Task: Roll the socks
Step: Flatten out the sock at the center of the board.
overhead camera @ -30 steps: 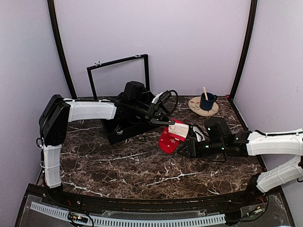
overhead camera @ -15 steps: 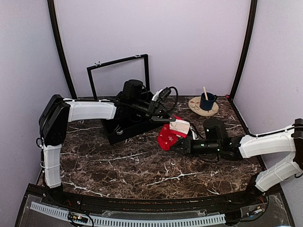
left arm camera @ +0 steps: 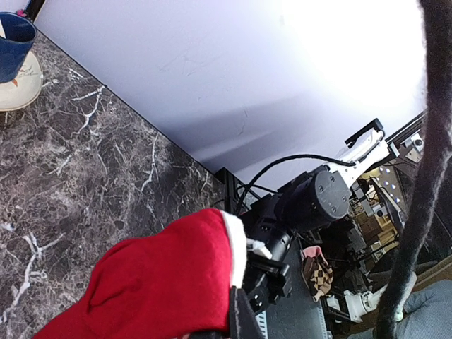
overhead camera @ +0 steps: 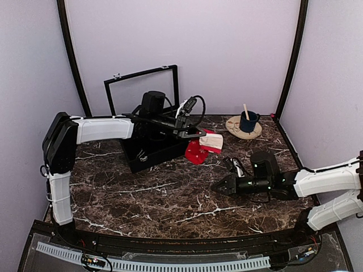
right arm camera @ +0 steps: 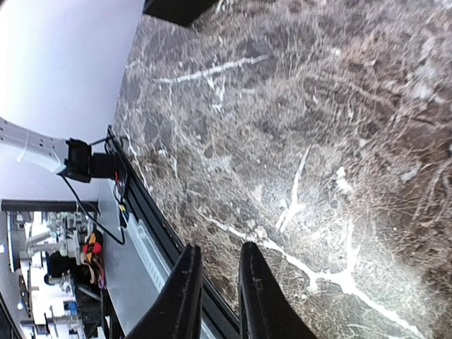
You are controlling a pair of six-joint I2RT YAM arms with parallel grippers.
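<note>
Left gripper [overhead camera: 195, 135]: my fingers are pressed together on the socks [overhead camera: 203, 146], pinching the fabric at its upper edge. The bundle hangs just right of the black case [overhead camera: 148, 156], over the marble table [overhead camera: 142, 198]. I cannot tell whether the lowest red fold touches the stone.

Right gripper [overhead camera: 218, 186]: my fingers [right arm camera: 185, 289] are nearly together with a thin gap and nothing between them. They sit low over bare marble, well apart from the socks.

Hidden: in the left wrist view the socks cover most of my fingertips, and the view cuts off the lower part of the socks. I cannot separate one sock from the other.

Materials: the socks are soft and red with a white band. The table is dark, glossy and white-veined. The case is rigid and boxy.
</note>
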